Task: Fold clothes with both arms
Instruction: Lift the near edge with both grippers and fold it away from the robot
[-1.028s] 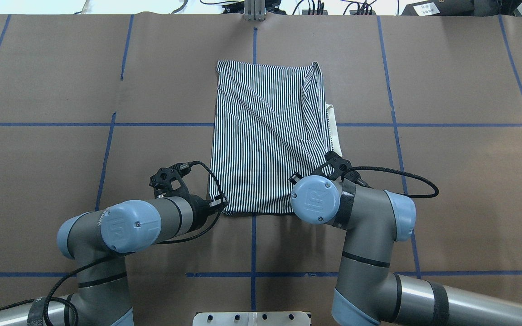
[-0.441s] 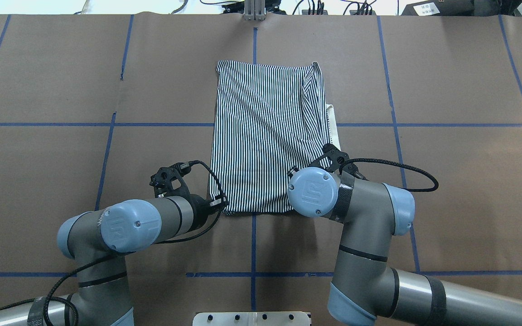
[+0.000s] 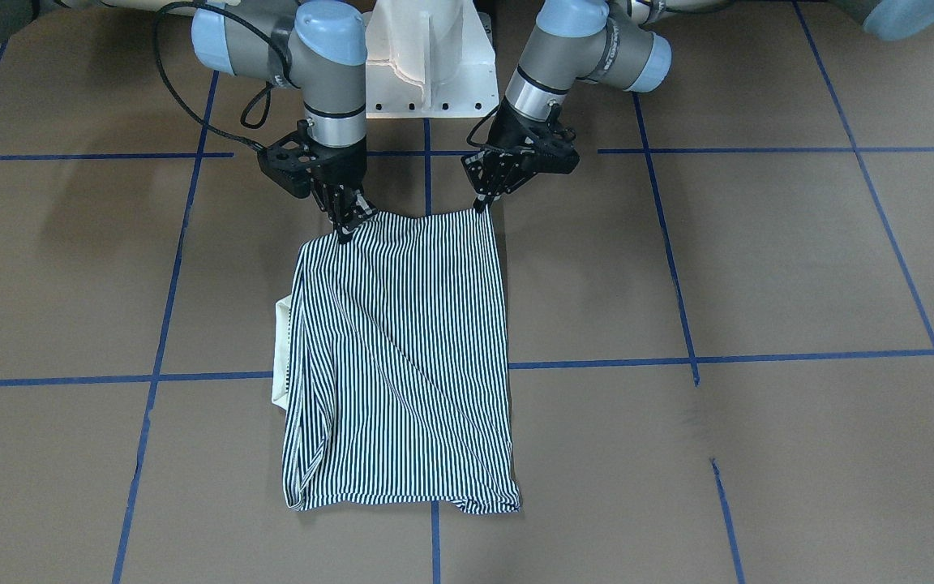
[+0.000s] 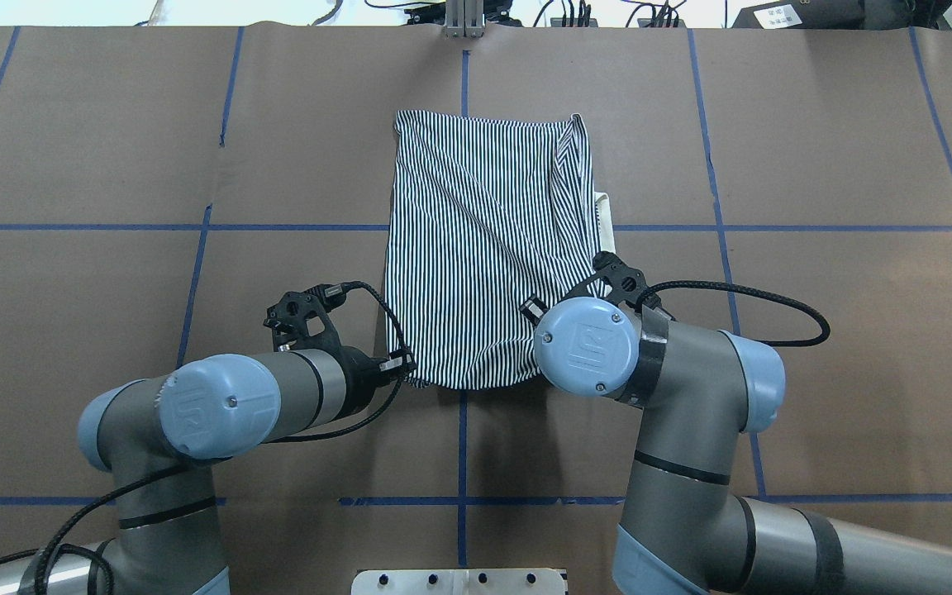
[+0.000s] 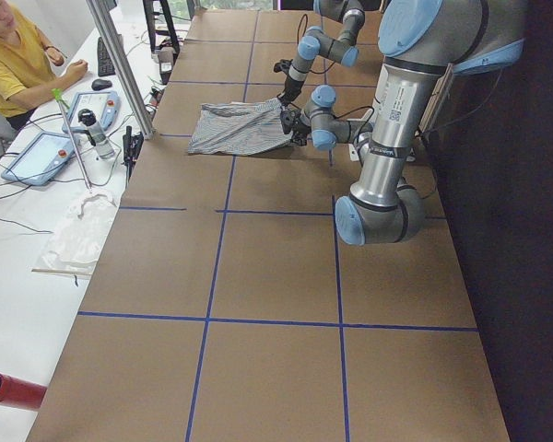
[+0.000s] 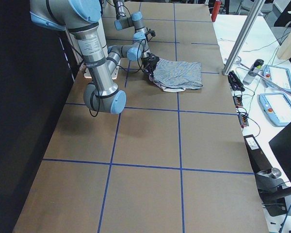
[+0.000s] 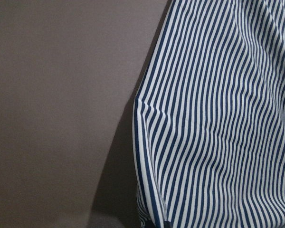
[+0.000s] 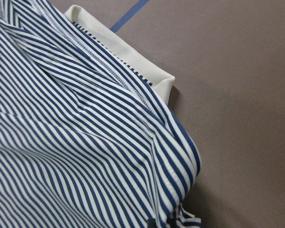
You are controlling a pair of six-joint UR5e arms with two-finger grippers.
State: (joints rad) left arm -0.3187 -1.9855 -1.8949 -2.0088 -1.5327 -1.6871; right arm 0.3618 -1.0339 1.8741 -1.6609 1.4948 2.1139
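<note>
With my left gripper [image 3: 483,204] and right gripper [image 3: 345,225] each clamped on a polo shirt [image 3: 402,357] corner nearest my edge of the tabletop [image 3: 759,284], uneven lifting could slip one corner free or skew the fold.

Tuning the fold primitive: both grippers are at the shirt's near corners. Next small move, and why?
Probably lift both near corners a little, then carry them toward the far edge of the polo shirt. The left gripper and right gripper each pinch one corner; the rest lies flat.
</note>
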